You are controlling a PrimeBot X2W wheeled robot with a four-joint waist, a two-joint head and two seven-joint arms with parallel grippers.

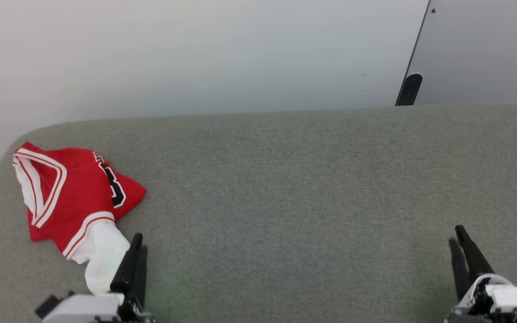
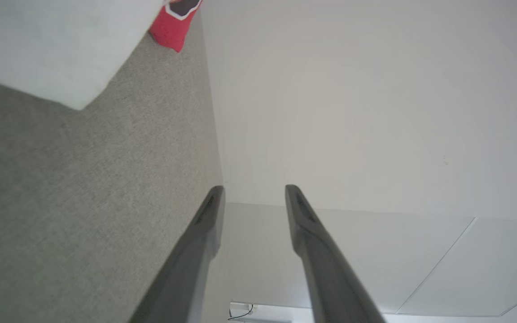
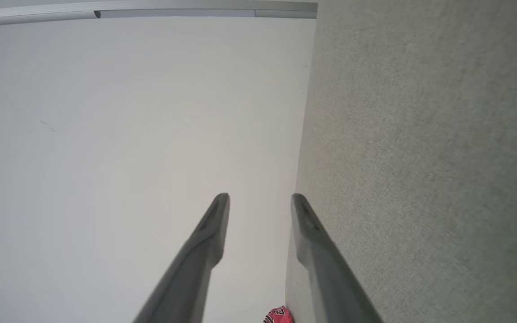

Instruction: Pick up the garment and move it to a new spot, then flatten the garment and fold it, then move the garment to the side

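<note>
Head view: the garment (image 1: 72,188) lies crumpled at the left end of the counter (image 1: 285,202). The left end effector (image 1: 139,240) and the right end effector (image 1: 458,235) sit over the counter's near edge. Left wrist view: the left end effector's fingers are parted and hold nothing. Right wrist view: the right end effector's fingers are also parted and empty.

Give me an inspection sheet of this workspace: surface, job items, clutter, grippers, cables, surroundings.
Surface: grey fabric top, flat.
Job's things: red jersey, bunched and partly folded over at the far left, its white sleeve trailing toward the robot.
Clutter: nothing seen.
Grippers: left gripper open, holding nothing, close beside the sleeve; right gripper open, holding nothing, over the fabric at the right.
Cables: one thin dark lead, far off the surface.
Surroundings: pale wall behind; grey panel with a dark post at upper right.
</note>
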